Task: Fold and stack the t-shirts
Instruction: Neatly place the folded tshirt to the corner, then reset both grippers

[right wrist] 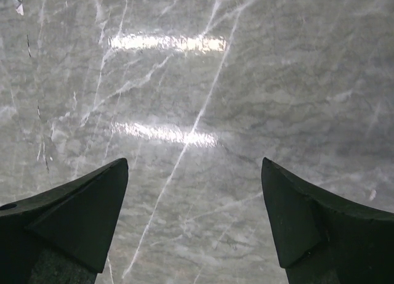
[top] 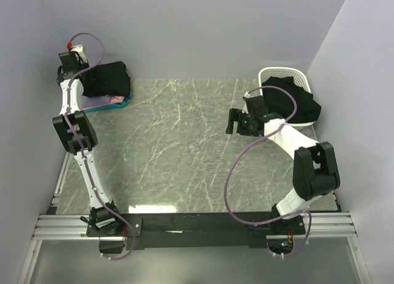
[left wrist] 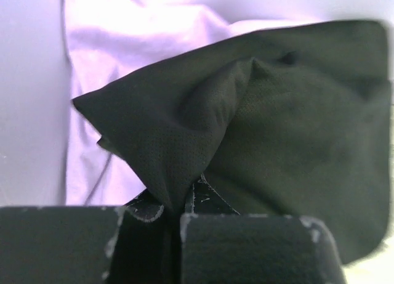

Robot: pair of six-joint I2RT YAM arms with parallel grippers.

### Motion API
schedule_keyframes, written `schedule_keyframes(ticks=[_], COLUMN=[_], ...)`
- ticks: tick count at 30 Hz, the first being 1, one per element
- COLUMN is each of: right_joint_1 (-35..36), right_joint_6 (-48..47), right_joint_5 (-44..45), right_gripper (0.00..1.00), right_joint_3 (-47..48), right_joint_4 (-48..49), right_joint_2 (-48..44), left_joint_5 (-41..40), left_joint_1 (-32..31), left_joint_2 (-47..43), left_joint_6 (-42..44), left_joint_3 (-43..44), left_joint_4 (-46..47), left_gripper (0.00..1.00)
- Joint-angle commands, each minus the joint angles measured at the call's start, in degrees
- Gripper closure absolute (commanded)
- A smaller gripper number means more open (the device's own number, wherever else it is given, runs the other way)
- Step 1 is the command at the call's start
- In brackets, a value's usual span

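Observation:
A folded black t-shirt [top: 109, 78] lies on top of a stack of folded lavender [top: 98, 101], pink [top: 116, 99] and teal [top: 103, 108] t-shirts at the table's far left. My left gripper [top: 79, 74] is at that stack, shut on a fold of the black t-shirt [left wrist: 246, 124], with lavender cloth [left wrist: 123, 44] behind it. More loose black t-shirts [top: 294, 103] hang out of the white basket [top: 284, 75] at the far right. My right gripper [top: 233, 121] is open and empty above the bare marble table [right wrist: 197, 111], left of the basket.
Grey walls close the table on the left, back and right. The marble table top [top: 184, 148] lies between the stack and the basket. The arm bases stand on a black rail [top: 197, 222] at the near edge.

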Motion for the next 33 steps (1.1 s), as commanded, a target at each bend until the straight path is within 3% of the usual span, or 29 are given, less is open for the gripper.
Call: schedule_keyframes(ticks=[1, 2, 4, 5, 6, 7, 16, 19, 26, 30, 33], right_joint_1=[0.35, 0.35, 0.53, 0.62, 0.71, 0.79, 1.41, 1.50, 1.85, 2.29, 2.55], right_joint_6=[0.65, 0.65, 0.65, 0.65, 0.65, 0.65, 0.48, 0.39, 0.12, -0.23, -0.40], right_joint_5=[-1.89, -1.98, -2.51, -2.51, -2.68, -2.86, -2.95, -2.86, -0.23, 1.18, 1.62], right_gripper=[0.05, 0.06, 0.05, 0.05, 0.05, 0.05, 0.05, 0.05, 0.04, 0.02, 0.01], right_joint_3=[3.98, 3.72, 3.98, 4.16, 4.24, 4.16, 3.10, 2.66, 2.31, 1.61, 0.73], right_joint_4=[1.79, 2.23, 2.32, 2.23, 2.23, 2.23, 2.67, 3.02, 3.03, 2.49, 1.71], right_joint_2=[2.69, 2.69, 3.04, 3.13, 3.22, 3.39, 1.29, 0.23, -3.63, -7.32, -10.13], left_joint_5=[-4.42, -5.91, -7.86, -10.21, -12.93, -13.65, -16.29, -12.87, -13.21, -9.45, -6.20], left_joint_1=[2.17, 2.61, 2.79, 2.70, 2.70, 2.61, 0.42, -1.51, -13.97, -21.28, -26.73], left_joint_2=[-0.14, -0.31, -0.75, -1.54, -1.63, -1.81, -7.69, -12.17, -29.64, -37.83, -46.08], left_joint_6=[1.90, 2.08, 3.04, 3.22, 3.40, 3.57, 4.55, 1.83, -0.47, -8.35, -13.09], left_joint_3=[2.01, 1.14, -0.71, -3.15, -4.13, -5.27, -10.55, -11.16, -20.39, -26.54, -36.10], left_joint_4=[6.26, 7.13, 10.65, 12.22, 14.59, 15.31, 17.34, 14.53, 12.86, 9.61, 10.04], left_gripper=[0.99, 0.99, 0.87, 0.51, 0.22, 0.01, 0.00, 0.01, 0.01, 0.01, 0.00])
